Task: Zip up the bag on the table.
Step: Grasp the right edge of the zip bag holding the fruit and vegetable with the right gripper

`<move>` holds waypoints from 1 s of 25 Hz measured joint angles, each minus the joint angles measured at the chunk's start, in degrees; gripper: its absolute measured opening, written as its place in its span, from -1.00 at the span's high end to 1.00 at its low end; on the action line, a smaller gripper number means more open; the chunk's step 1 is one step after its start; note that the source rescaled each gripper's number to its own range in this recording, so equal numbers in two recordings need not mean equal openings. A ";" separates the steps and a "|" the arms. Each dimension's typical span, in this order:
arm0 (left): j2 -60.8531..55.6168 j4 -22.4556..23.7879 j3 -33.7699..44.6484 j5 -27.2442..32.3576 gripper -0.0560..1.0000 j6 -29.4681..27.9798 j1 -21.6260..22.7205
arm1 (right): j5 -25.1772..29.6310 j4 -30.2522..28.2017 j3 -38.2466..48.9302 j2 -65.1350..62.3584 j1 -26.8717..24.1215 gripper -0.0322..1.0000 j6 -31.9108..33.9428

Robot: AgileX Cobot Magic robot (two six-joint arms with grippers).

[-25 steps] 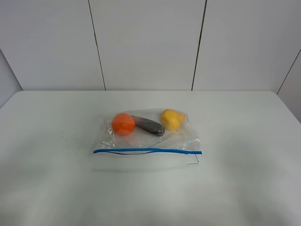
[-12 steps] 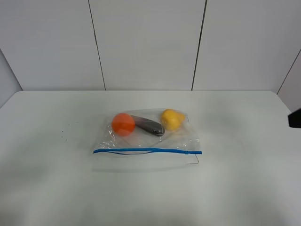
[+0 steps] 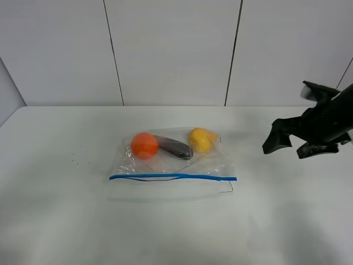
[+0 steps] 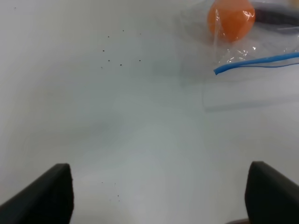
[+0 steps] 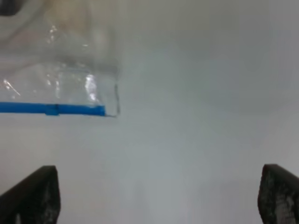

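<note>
The bag [image 3: 171, 165] lies lengthwise left-to-right, zipper [image 3: 172, 177] nearside; left gripper [image 4: 159, 191] and right gripper [image 5: 159, 193] released.

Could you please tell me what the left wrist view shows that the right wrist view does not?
Only the left wrist view: the orange ball, specks on the table, and the end of the blue zipper strip beside the ball. Only the right wrist view: the strip's other end, with its slider, and a clear corner of the bag. Both: part of the dark grey item, bag, strip, table, and wide-open, empty jaws of the left gripper and right gripper.
</note>
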 joint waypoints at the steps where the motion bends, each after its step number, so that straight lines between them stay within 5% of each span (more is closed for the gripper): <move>1: 0.00 0.00 0.00 0.00 -0.90 0.00 0.00 | -1.86 5.67 0.00 4.52 0.00 -0.88 -5.12; 8: 0.00 0.00 0.00 0.00 -0.90 0.00 0.00 | -5.61 22.10 -0.05 16.05 0.00 -0.88 -23.52; 15: 0.00 0.00 0.00 0.00 -0.90 0.00 0.00 | -2.39 34.81 -0.74 25.10 0.00 -0.73 -39.22; 25: 0.00 0.00 0.00 -0.05 -0.90 0.00 0.00 | 7.78 43.51 -6.59 34.91 0.00 -0.57 -46.07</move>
